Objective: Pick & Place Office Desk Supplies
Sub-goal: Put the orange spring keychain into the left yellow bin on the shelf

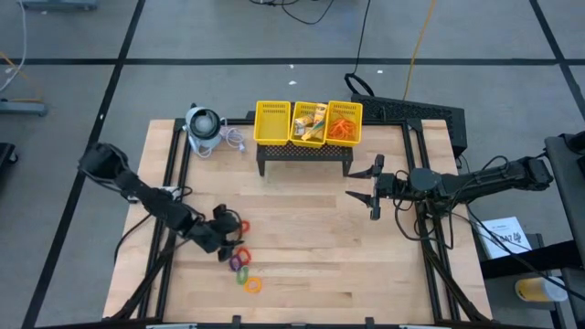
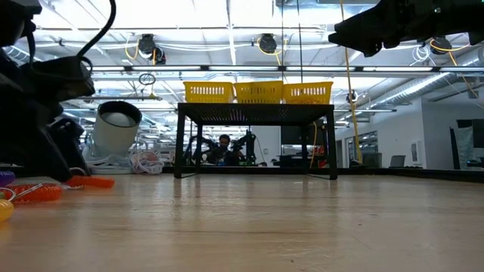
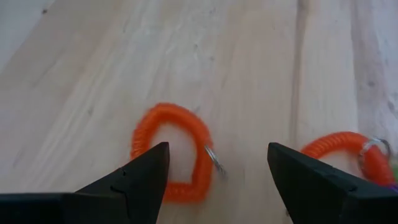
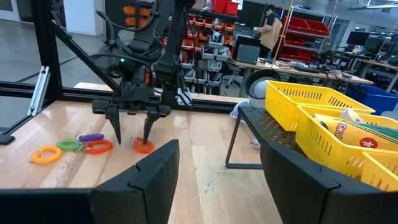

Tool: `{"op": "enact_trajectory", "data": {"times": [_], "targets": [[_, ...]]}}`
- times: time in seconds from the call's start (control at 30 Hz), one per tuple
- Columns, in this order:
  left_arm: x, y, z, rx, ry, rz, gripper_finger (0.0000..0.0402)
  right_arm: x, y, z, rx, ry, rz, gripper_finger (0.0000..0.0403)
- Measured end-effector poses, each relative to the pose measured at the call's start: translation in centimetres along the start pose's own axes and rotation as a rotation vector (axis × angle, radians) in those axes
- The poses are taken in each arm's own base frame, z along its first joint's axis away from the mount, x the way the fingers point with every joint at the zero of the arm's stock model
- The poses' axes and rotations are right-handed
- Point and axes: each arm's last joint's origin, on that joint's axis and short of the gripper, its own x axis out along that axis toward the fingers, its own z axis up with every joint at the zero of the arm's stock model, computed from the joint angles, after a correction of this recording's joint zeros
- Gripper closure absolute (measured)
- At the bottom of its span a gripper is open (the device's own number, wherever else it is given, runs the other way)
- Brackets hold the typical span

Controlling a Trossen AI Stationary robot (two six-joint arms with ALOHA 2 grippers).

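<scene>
Left gripper [image 1: 234, 227] fingers spread, straddling small orange coiled plastic ring [image 3: 171, 151] on wooden table [image 1: 366, 256]; right gripper [image 1: 364, 188] spread, empty, raised.

Orange coiled plastic ring [image 3: 171, 152] flat on wood between my fingers; second orange coil [image 3: 348, 152] just beside, metal loop attached.

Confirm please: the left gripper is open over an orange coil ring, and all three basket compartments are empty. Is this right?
Not quite. Only one compartment of the basket is empty; the high view shows packets and orange bands in the others. The left gripper is indeed open over the orange coil ring.
</scene>
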Motion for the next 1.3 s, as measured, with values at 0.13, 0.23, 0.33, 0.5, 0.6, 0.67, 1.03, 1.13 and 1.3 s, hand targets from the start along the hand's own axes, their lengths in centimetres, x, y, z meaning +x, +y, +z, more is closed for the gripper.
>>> {"op": "enact_trajectory", "data": {"times": [0.13,0.23,0.33,0.5,0.6,0.67,1.03,1.13,1.3], "targets": [[0.43,0.22,-0.16,0.001,0.017,0.022,0.0119,0.00,0.00,0.00,0.000,0.000,0.000,0.0188],[0.58,0.29,-0.24,-0.001,0.025,0.028,0.0119,0.00,0.00,0.00,0.000,0.000,0.000,0.0188],[0.62,0.29,-0.28,0.000,0.027,0.030,0.0119,0.00,0.00,0.00,0.000,0.000,0.000,0.0188],[0.62,0.30,-0.29,-0.005,0.028,0.032,0.0119,0.00,0.00,0.00,0.000,0.000,0.000,0.0188],[0.62,0.31,-0.30,-0.005,0.028,0.032,0.0119,0.00,0.00,0.00,0.000,0.000,0.000,0.0188],[0.62,0.31,-0.30,-0.005,0.029,0.033,0.0124,0.00,0.00,0.00,0.000,0.000,0.000,0.0188],[0.64,0.47,-0.34,-0.033,0.010,0.065,0.0248,-0.01,0.00,0.01,0.000,0.000,0.000,0.0188],[0.64,0.49,-0.31,-0.035,0.002,0.073,0.0269,0.00,0.00,0.00,0.000,0.000,0.000,0.0188],[0.63,0.50,-0.30,-0.038,-0.002,0.077,0.0287,0.00,0.00,0.00,0.000,0.000,0.000,0.0188]]}}
